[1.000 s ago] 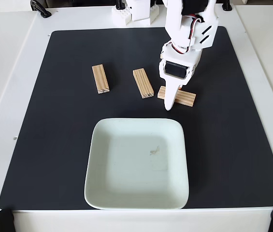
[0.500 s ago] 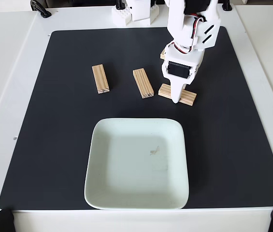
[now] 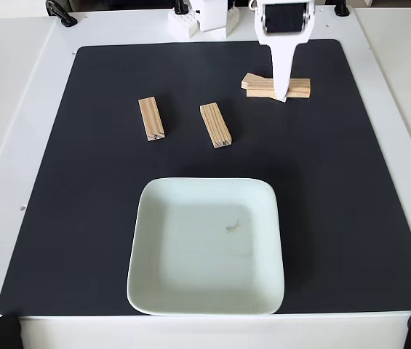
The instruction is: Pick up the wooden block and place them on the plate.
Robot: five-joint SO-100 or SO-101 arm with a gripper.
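In the fixed view my white gripper (image 3: pixel 281 93) reaches down from the top edge and is shut on a wooden block (image 3: pixel 258 83), gripping it across its middle. The block hangs level, lifted off the mat near the far edge. Three more wooden blocks lie flat on the mat, one at the left (image 3: pixel 151 118), one in the middle (image 3: pixel 215 124) and one partly hidden behind the held block. The pale mint-white square plate (image 3: pixel 190 262) sits nearer the front of the mat, with nothing on it but a small mark.
A black mat (image 3: pixel 343 196) covers the white table. The arm's white base (image 3: pixel 205 18) stands at the far edge. Black clamps sit at the front corners (image 3: pixel 5 331) and the far left (image 3: pixel 60 11).
The gripper closed on the rightmost block and lifted it off the mat, carrying it away from the plate toward the far edge. The other three blocks and the plate stayed put.
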